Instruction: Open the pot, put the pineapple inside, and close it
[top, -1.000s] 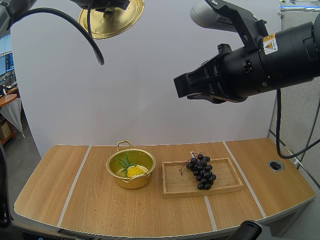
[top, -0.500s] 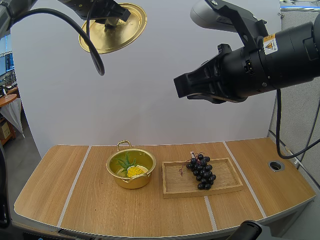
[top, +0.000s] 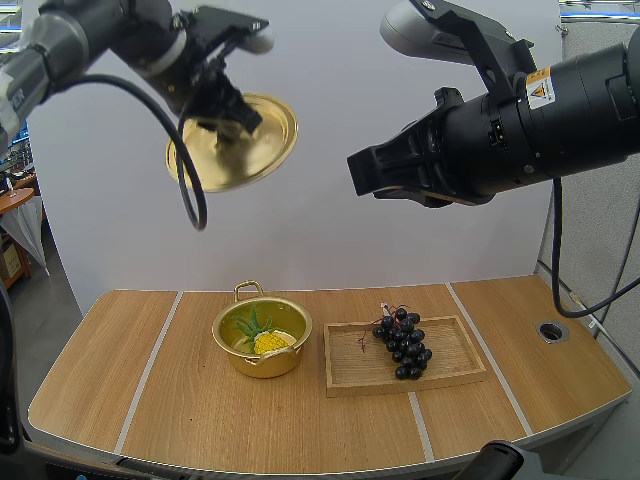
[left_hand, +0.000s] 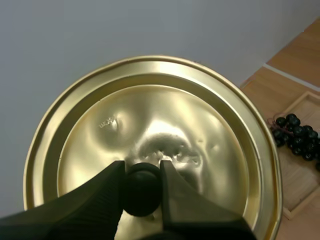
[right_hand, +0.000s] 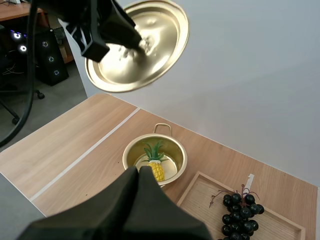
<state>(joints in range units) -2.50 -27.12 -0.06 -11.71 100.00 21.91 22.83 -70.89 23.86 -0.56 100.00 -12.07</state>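
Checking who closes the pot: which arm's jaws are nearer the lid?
Left. The left arm's jaws pinch the knob of the lid, held tilted high over the table. The right arm's jaws, shut on nothing, hang apart from it, also high up.

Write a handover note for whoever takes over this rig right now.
Left gripper: shut on the knob of the lid, holding it tilted, high above the table.
Right gripper: shut on nothing, raised over the table.
Pot: open, with the pineapple inside.
Done: pot opened, pineapple in.
Left: set the lid on the pot.
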